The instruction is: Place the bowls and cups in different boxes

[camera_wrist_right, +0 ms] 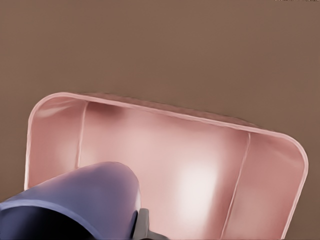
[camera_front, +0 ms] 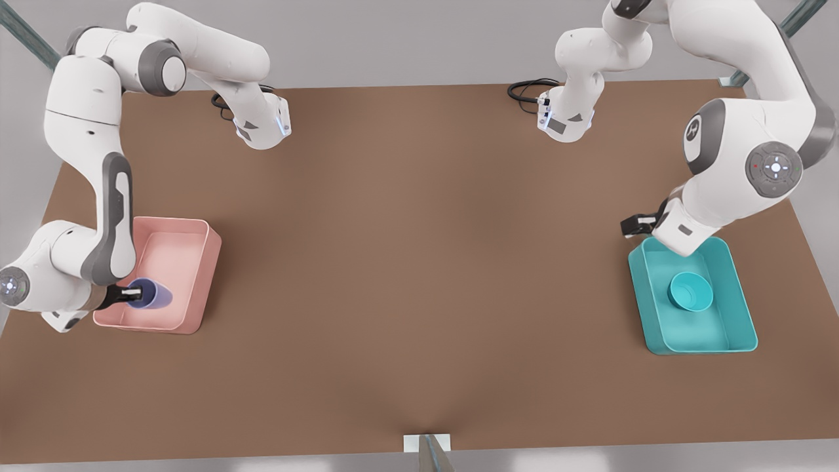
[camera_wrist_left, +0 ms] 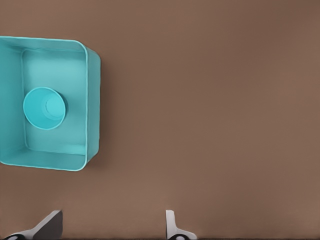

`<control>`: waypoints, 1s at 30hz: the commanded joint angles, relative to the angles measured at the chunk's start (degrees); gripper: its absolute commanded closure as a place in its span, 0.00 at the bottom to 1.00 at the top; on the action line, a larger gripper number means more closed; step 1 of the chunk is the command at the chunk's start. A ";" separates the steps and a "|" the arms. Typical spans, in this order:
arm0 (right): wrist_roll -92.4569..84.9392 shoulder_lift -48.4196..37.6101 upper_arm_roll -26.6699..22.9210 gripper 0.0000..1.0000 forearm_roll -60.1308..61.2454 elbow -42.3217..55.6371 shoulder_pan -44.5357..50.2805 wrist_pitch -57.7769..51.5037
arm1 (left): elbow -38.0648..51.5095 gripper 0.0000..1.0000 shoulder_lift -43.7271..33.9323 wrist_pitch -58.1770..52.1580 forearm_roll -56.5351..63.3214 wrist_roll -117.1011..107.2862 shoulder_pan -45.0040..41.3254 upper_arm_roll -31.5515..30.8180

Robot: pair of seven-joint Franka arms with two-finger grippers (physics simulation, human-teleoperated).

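Cup [camera_wrist_right: 75, 205] pinched by right gripper [camera_front: 131, 294], tilted, directly over pink box [camera_front: 196, 275]; release drops it inside. Bowl [camera_front: 690, 292] resting in teal box [camera_front: 737, 288]; left gripper [camera_wrist_left: 112, 227] spread, empty, raised beside it.

Brown table [camera_front: 419, 275]; black cables [camera_front: 524, 88] at far edge; grey wall [camera_front: 393, 39] behind.

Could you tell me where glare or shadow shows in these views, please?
Right wrist view: a bright glare patch on the pink box floor, beside the cup. Left wrist view: soft shadow beside the teal box. Front view: the table is evenly lit, darker near its front edge.
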 commanded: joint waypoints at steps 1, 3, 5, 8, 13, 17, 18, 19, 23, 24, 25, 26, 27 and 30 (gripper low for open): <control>-7.85 0.75 0.00 0.79 -0.15 -0.12 -0.07 5.57 | 0.06 0.00 -0.06 -4.18 0.40 3.89 0.33 -0.15; -7.85 1.36 0.17 0.79 -0.15 -0.56 -0.07 8.38 | -0.03 0.00 -0.06 -4.27 0.40 3.89 0.41 -0.15; -7.85 1.10 0.26 0.79 0.11 -1.79 -0.16 9.70 | -0.03 0.00 0.03 -4.27 0.40 3.89 0.50 -0.15; -7.94 1.10 0.35 0.79 1.96 -3.90 -0.34 9.26 | -0.03 0.00 0.03 -4.35 0.31 3.89 0.68 -0.06; -7.94 1.80 0.44 0.02 2.31 -4.61 -0.51 9.00 | -0.12 0.00 0.03 -5.06 0.05 3.45 0.59 -0.15; -8.03 2.16 0.44 0.00 2.40 -4.52 -0.42 9.00 | -0.12 0.00 0.03 -5.06 -0.04 3.36 0.50 -0.15; -8.38 2.16 0.44 0.00 2.40 -4.52 -0.42 9.00 | -0.12 0.00 0.03 -5.14 -0.04 3.45 0.33 -0.15; -8.47 2.07 0.44 0.00 2.40 -4.43 -0.42 9.00 | -0.12 0.00 -0.06 -5.14 0.23 3.63 0.41 -0.23; -9.17 -1.09 0.52 0.00 2.84 -4.17 -0.42 3.73 | -0.12 0.00 -0.06 -5.41 0.23 3.63 0.59 -0.15; -9.17 -2.59 0.52 0.00 2.84 -3.99 -0.42 1.36 | -0.12 0.00 -0.06 -5.41 0.05 3.54 0.59 -0.23; -9.17 -3.73 0.52 0.00 2.84 -3.90 -0.42 -0.40 | -0.12 0.00 -0.06 -5.32 0.23 3.63 0.59 -0.23; -8.82 -6.27 0.52 0.00 2.84 -3.55 0.01 -3.47 | -0.12 0.00 0.03 -5.23 0.23 3.71 0.59 -0.15; -8.12 -10.05 1.31 0.00 2.92 -1.63 0.45 -9.96 | -0.03 0.00 -0.06 -5.23 0.31 3.80 0.68 -0.15; 7.79 -12.17 1.67 0.00 2.22 7.08 7.48 -21.58 | -0.12 0.00 -0.06 -5.41 0.14 3.80 0.59 -0.15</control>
